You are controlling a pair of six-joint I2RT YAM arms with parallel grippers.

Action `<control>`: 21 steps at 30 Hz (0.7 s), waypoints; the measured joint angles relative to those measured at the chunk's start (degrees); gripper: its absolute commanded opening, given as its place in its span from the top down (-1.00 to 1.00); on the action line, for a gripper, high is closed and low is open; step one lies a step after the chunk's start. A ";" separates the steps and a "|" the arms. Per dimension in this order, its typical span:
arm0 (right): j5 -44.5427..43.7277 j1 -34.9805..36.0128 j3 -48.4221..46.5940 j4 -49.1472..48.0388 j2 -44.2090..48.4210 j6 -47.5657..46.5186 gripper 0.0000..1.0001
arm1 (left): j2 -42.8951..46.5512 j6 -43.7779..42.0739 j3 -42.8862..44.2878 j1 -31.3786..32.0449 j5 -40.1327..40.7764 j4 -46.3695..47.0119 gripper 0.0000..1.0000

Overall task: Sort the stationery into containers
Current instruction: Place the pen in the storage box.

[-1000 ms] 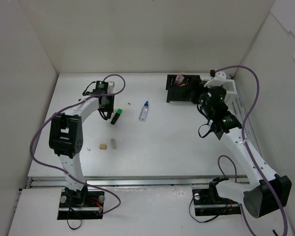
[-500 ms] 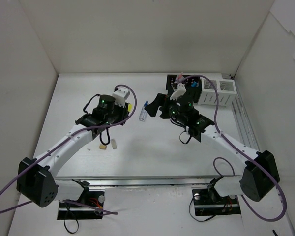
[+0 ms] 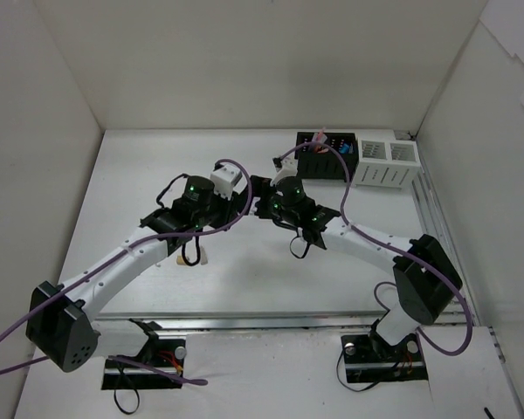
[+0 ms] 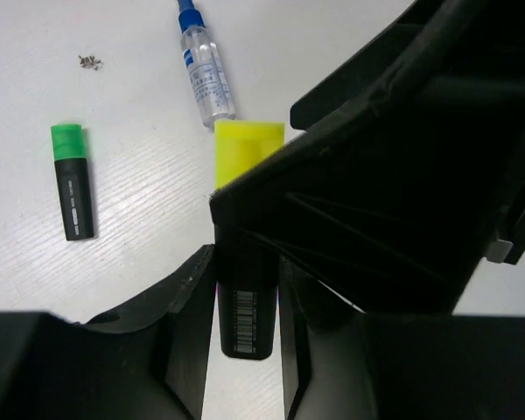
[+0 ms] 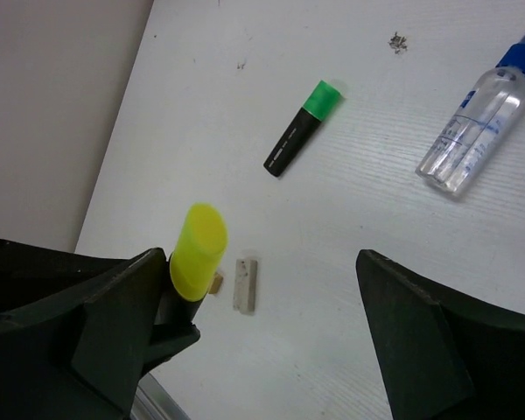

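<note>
Both arms have swung inward since a second ago. The left one has come away from the back-left of the tabletop, and the right one has left the far right corner. The two now meet over the middle, and the corner the right arm covered shows again.

We see the left tool pinching the yellow-capped highlighter by its black body, with the barcode end between the fingers and the yellow cap sticking out ahead. It is held clear of the tabletop.

The right tool is spread wide. In its own view the yellow cap stands inside the gap, close against one finger. We cannot tell whether that finger touches it.

On the tabletop under the tools lie four loose items:
- The green-capped highlighter lies flat.
- The bottle lies on its side, with its blue cap pointing away from the highlighter.
- The white eraser lies nearer the arm bases, beside a small tan block and well apart from the other two.

The top view hides the first two beneath the arms.

At the back right stands the black organiser. A few coloured things stick up in it, too small for us to name. The two white bins sit side by side just to its right, against the wall.
</note>
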State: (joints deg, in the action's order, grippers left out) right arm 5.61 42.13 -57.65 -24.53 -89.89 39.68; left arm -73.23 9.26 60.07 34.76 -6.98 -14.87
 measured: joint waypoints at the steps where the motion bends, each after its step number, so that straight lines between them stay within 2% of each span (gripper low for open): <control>1: 0.02 0.15 -0.28 -0.22 -0.44 0.20 -0.40 | 0.02 0.00 -0.02 -0.04 0.07 -0.15 1.00; 2: -0.15 0.37 -0.70 -0.59 -0.81 0.46 0.34 | 0.02 0.04 -0.02 -0.04 0.07 -0.11 1.00; 4: 0.44 0.87 -1.46 -2.08 -1.36 1.22 0.81 | 0.11 0.13 -0.04 0.02 -0.39 0.24 1.00; 8: -0.50 1.79 -2.71 -4.76 -1.53 2.23 1.00 | 0.20 0.17 -0.42 -0.20 0.57 0.13 1.00; 12: -0.50 1.79 -2.73 -5.20 -1.57 1.88 1.00 | -0.13 -0.13 -0.37 -0.22 0.57 1.07 0.96; 14: -0.90 1.79 -2.73 -5.25 -1.57 1.27 1.00 | -0.55 -0.33 -0.07 -0.22 0.61 1.14 0.49; 15: -1.16 1.77 -2.73 -5.29 -1.53 0.94 1.00 | -0.72 -0.48 0.09 -0.22 0.63 1.20 -0.12; 16: -1.42 1.57 -2.73 -5.33 -1.49 0.66 1.00 | -0.81 -1.03 0.15 -0.22 0.61 1.33 -0.38; 20: -2.75 -0.15 -2.71 -4.96 -0.83 -1.25 1.00 | -0.81 -1.92 0.31 -0.79 0.46 2.51 -0.99; 21: -3.34 -0.87 -2.71 -4.63 -0.52 -1.92 1.00 | -0.79 -2.14 0.31 -1.29 0.09 2.82 -0.99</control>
State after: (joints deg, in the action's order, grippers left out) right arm 2.26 41.25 -60.36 -29.17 -90.41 37.76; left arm -74.02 7.11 60.38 33.47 -6.90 -12.05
